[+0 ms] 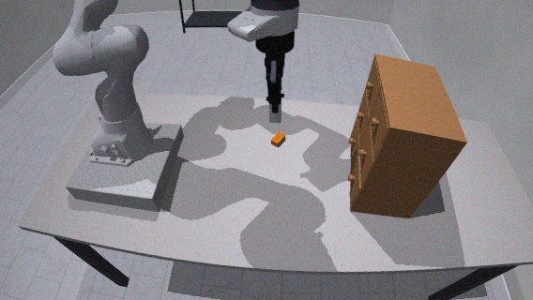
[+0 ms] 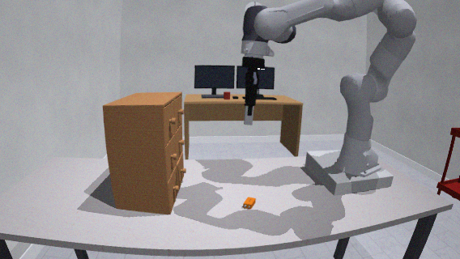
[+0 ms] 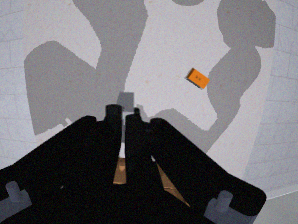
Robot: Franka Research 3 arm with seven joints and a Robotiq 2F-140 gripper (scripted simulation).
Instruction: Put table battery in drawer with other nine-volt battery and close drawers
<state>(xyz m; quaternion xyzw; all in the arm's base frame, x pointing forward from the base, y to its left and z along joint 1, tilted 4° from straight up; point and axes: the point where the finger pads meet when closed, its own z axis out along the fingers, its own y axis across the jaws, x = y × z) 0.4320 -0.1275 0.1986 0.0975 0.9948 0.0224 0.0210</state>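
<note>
An orange nine-volt battery (image 1: 278, 139) lies flat on the table; it also shows in the exterior view (image 2: 249, 202) and in the wrist view (image 3: 197, 78). My gripper (image 1: 274, 112) hangs vertically, well above the table and a little behind the battery, with fingers shut and empty; it shows in the exterior view (image 2: 248, 120) and in the wrist view (image 3: 124, 111). The wooden chest (image 1: 400, 136) stands at the right with its knobbed drawer fronts (image 1: 362, 136) facing the battery. All drawers look pushed in. Their contents are hidden.
The robot base (image 1: 123, 159) sits on a grey block at the left of the table. In the exterior view the chest (image 2: 143, 150) stands at the left. A desk with monitors (image 2: 243, 105) stands beyond the table, and a red cart (image 2: 450, 170) is at the right edge.
</note>
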